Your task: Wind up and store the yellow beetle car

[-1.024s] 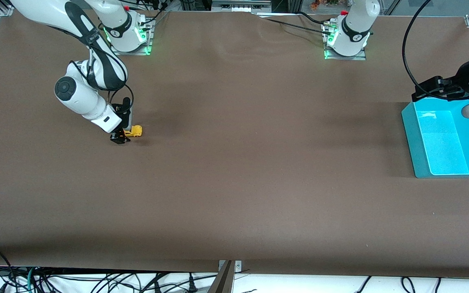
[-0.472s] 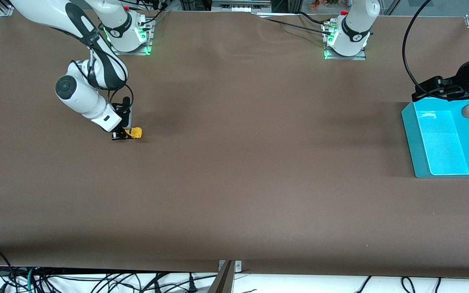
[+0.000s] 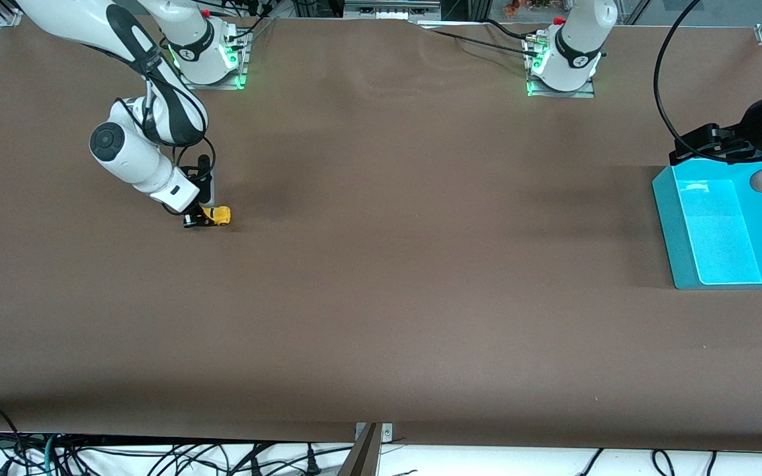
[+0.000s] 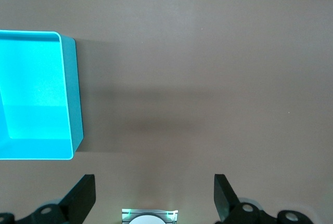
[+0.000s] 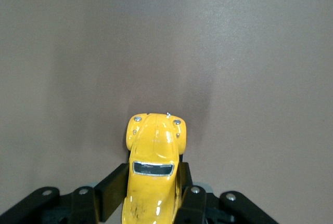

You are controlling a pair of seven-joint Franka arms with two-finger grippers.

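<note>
A turquoise bin (image 3: 728, 228) stands on the brown surface (image 3: 421, 264) at the left arm's end. It is a shallow open tray with a paler floor, and nothing lies in it. In the left wrist view the same bin (image 4: 36, 94) shows its rounded corner and one darker outer wall. I can read no label or writing on the bin or on the toy.

The yellow beetle car (image 3: 217, 214) sits on the surface toward the right arm's end, well apart from the bin. The right pincer (image 3: 200, 219) is low at the surface and is clamped on the car. In the right wrist view the two black fingers (image 5: 112, 193) press on both sides of the car (image 5: 154, 164), whose rounded end with a dark window points away from the pincer.

The left arm waits. The left pincer (image 4: 154, 198) hangs above bare surface just beside the bin, with its fingers wide apart and nothing between them.
</note>
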